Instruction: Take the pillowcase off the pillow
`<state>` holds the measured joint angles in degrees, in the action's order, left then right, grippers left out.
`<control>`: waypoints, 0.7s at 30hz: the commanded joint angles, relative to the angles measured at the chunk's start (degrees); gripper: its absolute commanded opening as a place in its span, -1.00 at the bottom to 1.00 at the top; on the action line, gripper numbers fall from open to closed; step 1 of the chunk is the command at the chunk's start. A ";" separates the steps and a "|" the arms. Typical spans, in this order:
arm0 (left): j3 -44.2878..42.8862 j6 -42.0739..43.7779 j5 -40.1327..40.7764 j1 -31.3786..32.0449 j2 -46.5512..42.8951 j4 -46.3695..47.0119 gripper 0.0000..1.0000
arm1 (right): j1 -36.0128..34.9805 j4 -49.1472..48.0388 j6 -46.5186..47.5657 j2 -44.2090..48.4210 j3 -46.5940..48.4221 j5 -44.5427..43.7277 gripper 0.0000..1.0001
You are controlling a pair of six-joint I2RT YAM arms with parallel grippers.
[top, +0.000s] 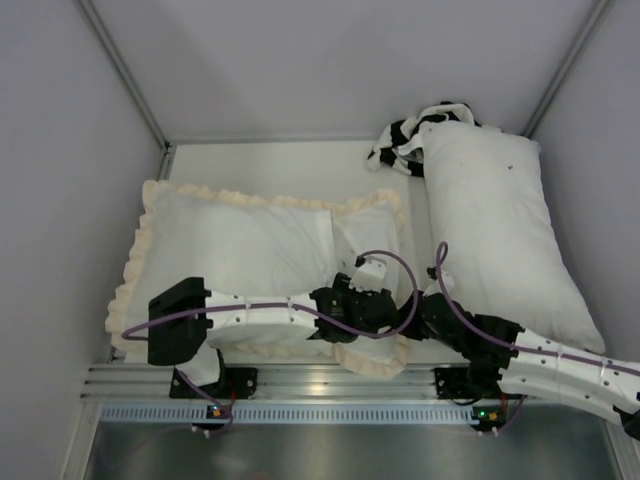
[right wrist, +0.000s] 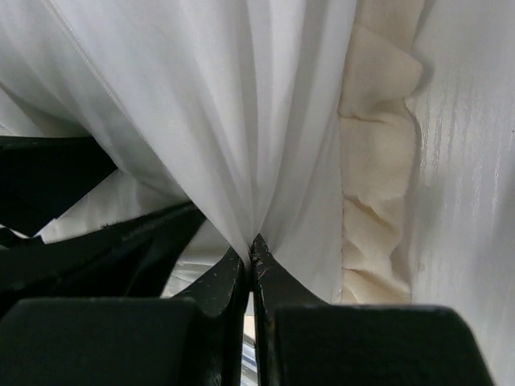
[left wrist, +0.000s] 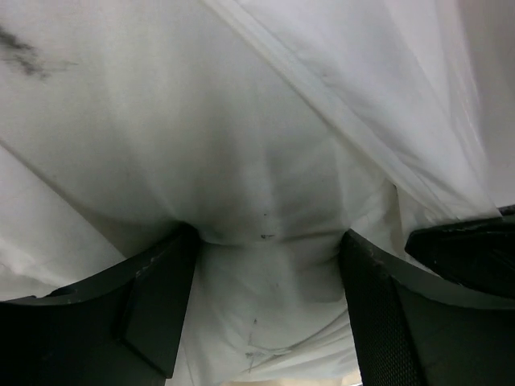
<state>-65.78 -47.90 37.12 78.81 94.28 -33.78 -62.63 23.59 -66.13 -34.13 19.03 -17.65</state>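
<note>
The pillowcase (top: 230,250) lies cream-white face up at the left of the table, with its frill (top: 260,200) around it. The pillow is inside it. In the left wrist view it shows as speckled white fabric (left wrist: 265,185). My left gripper (top: 372,298) is at the case's near right end. There its fingers (left wrist: 161,297) press from both sides on a bulge of the pillow (left wrist: 265,237). My right gripper (top: 425,303) is just to the right of the left gripper. It (right wrist: 251,241) is shut on a pinch of the pillowcase's white fabric (right wrist: 241,121), beside the frill (right wrist: 378,161).
A longer plain white pillow (top: 500,230) with one dark dot lies along the right side. A black-and-white patterned cloth (top: 405,135) is bunched at its far end. Grey walls enclose the table. A metal rail (top: 330,385) runs along the near edge.
</note>
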 commanded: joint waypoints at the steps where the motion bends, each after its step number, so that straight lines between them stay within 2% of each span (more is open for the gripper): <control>1: 5.30 -0.61 -5.75 -2.51 -2.35 5.83 0.44 | -1.09 4.44 0.04 0.99 -0.66 -0.72 -1.00; 4: 6.01 -0.27 -5.22 -3.22 -1.47 5.83 0.23 | -1.09 4.88 -0.05 1.69 -0.74 -0.98 -1.00; 7: 6.19 0.00 -5.57 -3.57 0.11 6.36 -0.29 | -1.09 4.97 -0.05 1.87 -0.75 -0.98 -1.00; 8: 5.84 0.00 -5.57 -3.57 0.90 6.45 -0.68 | -1.09 4.97 0.03 1.70 -0.66 -0.98 -1.00; 10: 5.40 0.35 -5.57 -3.57 1.34 6.62 -1.00 | -1.09 4.97 0.12 1.61 -0.48 -0.72 -1.00; 16: 2.76 3.86 -4.34 -4.10 -1.02 6.18 -1.00 | -1.09 4.97 0.82 1.09 -0.75 -0.37 -1.00; 21: 0.57 7.73 -4.69 -10.85 -8.31 4.51 -1.00 | -1.09 4.27 2.93 -1.64 0.22 1.12 -1.00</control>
<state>-62.98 -43.48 31.38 72.93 90.87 -28.27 -62.63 24.49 -65.49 -34.26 18.63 -17.72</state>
